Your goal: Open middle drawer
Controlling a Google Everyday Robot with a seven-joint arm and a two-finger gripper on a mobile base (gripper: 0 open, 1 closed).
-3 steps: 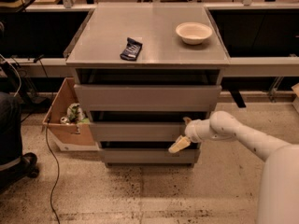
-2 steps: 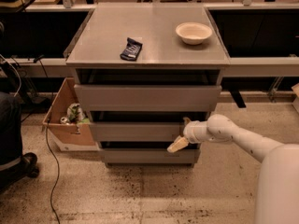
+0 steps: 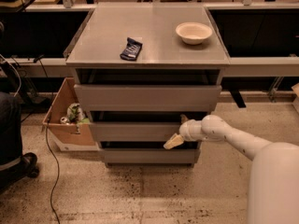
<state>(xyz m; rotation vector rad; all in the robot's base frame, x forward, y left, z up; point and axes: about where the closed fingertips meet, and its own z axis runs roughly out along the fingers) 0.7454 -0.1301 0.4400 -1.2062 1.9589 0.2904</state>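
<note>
Two items, bowl (image 3: 194, 32) and packet (image 3: 131, 49), sit on the cabinet top (image 3: 163, 50); end effector (image 3: 177, 131) at middle drawer (image 3: 135, 131) front, grip unclear

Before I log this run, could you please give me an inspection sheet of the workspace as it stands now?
Surface: grey cabinet top, flat, bearing two things.
Job's things: middle drawer, interior not visible.
Clutter: dark packet; white bowl.
Pincer: pincer at the middle drawer's right end.
Cables: black cable on floor, left.
Surroundings: cardboard box left of cabinet; speckled floor.
</note>
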